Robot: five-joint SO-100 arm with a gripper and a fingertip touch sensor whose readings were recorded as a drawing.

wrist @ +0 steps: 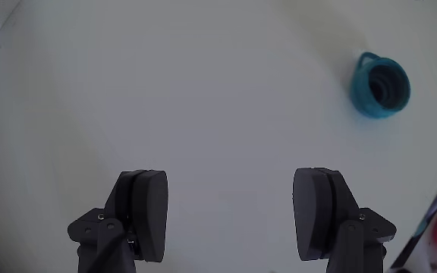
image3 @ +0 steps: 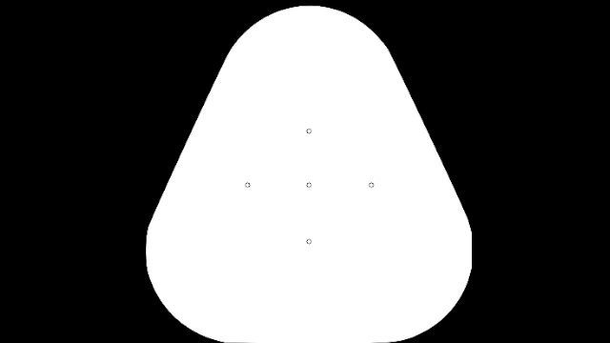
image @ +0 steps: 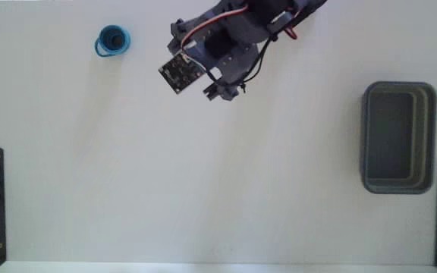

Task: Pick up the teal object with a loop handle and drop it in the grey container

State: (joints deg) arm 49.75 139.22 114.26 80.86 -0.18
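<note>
In the wrist view the gripper (wrist: 230, 216) is wide open, with bare white table (wrist: 203, 98) in front of it. Nothing stands between it and the teal cup (wrist: 381, 86), far right. In the fixed view the grey bin (image: 398, 137) sits well apart, at the right.

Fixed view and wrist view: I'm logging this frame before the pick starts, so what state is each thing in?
Teal cup: upright on the table, free, opening up.
Grey container: upright, open, nothing visible inside.
Tool: open, fingers wide apart, holding nothing, off to the side of the cup.
</note>
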